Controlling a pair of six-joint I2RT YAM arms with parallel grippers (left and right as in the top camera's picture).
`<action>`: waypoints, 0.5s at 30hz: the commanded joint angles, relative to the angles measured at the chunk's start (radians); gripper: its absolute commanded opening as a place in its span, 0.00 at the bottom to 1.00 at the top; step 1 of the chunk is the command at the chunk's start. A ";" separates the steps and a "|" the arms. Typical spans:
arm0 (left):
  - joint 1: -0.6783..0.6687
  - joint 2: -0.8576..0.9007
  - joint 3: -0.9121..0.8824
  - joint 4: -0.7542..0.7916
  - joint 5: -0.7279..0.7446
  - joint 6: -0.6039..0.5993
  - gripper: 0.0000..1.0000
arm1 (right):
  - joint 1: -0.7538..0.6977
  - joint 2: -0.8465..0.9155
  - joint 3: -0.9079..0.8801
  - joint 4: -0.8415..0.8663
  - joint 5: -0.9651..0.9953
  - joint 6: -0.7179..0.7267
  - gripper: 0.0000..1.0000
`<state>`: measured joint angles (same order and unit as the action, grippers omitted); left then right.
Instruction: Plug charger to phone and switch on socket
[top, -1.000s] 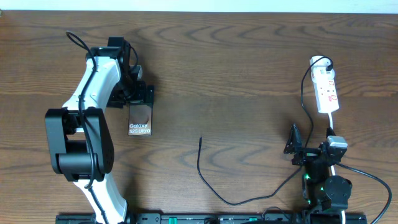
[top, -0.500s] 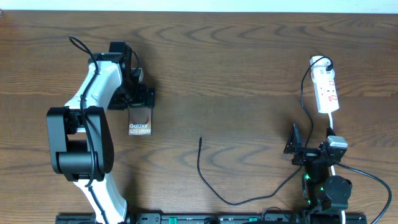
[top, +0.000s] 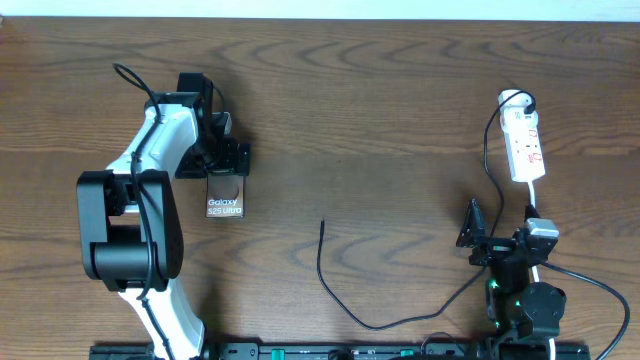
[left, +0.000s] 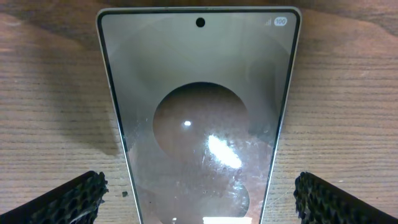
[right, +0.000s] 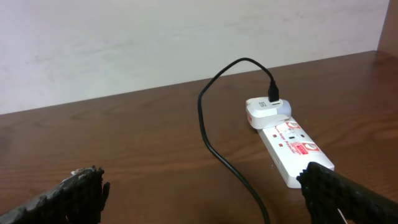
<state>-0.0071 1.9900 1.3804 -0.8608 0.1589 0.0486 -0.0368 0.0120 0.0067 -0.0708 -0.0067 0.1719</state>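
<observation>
The phone (top: 225, 197) lies flat on the table (top: 380, 110) and shows the white words "Galaxy S25 Ultra"; its far end is hidden under the left gripper (top: 226, 168). In the left wrist view a small "100" stands in the corner of the phone's glass, the lower part is cut off, and the fingers (left: 68, 200) stand apart on both sides without touching it. The charger (top: 335, 295) lies with its thin tip free, well apart from the phone, and its white plug (right: 267, 111) sits in the socket (top: 526, 150). The red print on the socket is too small to read. The right gripper (top: 478, 238) is wide apart and holds nothing.
</observation>
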 joint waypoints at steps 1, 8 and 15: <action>-0.001 0.004 -0.002 0.001 0.006 -0.009 0.99 | 0.004 -0.005 -0.001 -0.005 0.005 -0.012 0.99; -0.001 0.004 -0.002 0.007 0.008 -0.009 0.99 | 0.004 -0.005 -0.001 -0.005 0.005 -0.012 0.99; -0.006 0.004 -0.002 0.007 0.010 -0.009 0.99 | 0.004 -0.005 -0.001 -0.005 0.005 -0.012 0.99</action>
<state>-0.0071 1.9900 1.3804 -0.8543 0.1589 0.0486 -0.0368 0.0120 0.0067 -0.0708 -0.0067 0.1719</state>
